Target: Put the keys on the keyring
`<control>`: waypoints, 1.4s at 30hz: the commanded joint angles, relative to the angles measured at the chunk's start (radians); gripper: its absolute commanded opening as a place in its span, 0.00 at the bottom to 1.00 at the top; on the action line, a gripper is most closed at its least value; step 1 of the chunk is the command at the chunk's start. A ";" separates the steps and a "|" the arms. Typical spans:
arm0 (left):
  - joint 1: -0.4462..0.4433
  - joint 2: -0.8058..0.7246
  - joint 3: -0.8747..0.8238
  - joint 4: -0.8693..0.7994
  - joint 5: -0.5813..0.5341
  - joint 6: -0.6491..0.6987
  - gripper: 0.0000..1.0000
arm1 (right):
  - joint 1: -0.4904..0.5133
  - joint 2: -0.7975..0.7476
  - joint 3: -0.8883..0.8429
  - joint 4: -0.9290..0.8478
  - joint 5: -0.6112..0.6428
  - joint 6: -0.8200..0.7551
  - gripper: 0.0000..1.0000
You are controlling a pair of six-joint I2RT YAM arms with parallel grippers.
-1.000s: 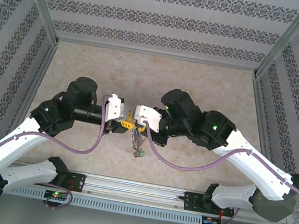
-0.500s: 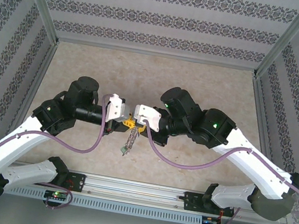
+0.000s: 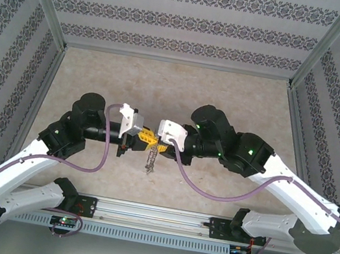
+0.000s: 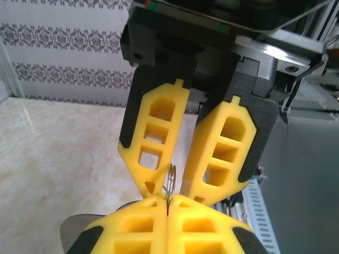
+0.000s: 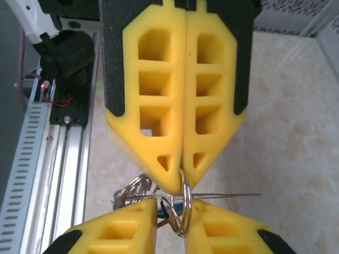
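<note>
Keyring [image 5: 183,209] above the open table [image 3: 177,89]: left pincer [image 4: 167,201] clamps it, right pincer [image 5: 173,206] parted around it.

I am holding my left gripper [image 3: 149,138] tip to tip with my right gripper [image 3: 161,146] over the beige table [image 3: 240,100]. The keyring [image 3: 151,161] is dangling just beneath their yellow tips; its details are too small to tell.

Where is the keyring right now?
Mid-table in the top view, the keyring hangs toward the arm bases from the left gripper, which is shut on its ring, with the right gripper slightly open around it.
</note>
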 commanded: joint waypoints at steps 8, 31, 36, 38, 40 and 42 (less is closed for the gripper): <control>-0.014 -0.048 -0.049 0.317 0.028 -0.201 0.00 | 0.005 -0.131 -0.135 0.219 0.039 0.060 0.21; -0.015 -0.063 -0.091 0.409 0.047 -0.256 0.00 | -0.009 -0.148 -0.187 0.338 0.020 0.085 0.08; -0.014 -0.066 -0.096 0.415 0.041 -0.258 0.00 | -0.009 -0.133 -0.183 0.339 -0.012 0.088 0.06; -0.015 -0.067 -0.099 0.422 0.039 -0.260 0.00 | -0.009 -0.130 -0.185 0.336 -0.029 0.089 0.06; -0.014 -0.067 -0.101 0.431 0.039 -0.265 0.00 | -0.009 -0.129 -0.186 0.334 -0.046 0.091 0.07; -0.014 -0.064 -0.101 0.439 0.037 -0.268 0.00 | -0.009 -0.127 -0.188 0.332 -0.056 0.091 0.08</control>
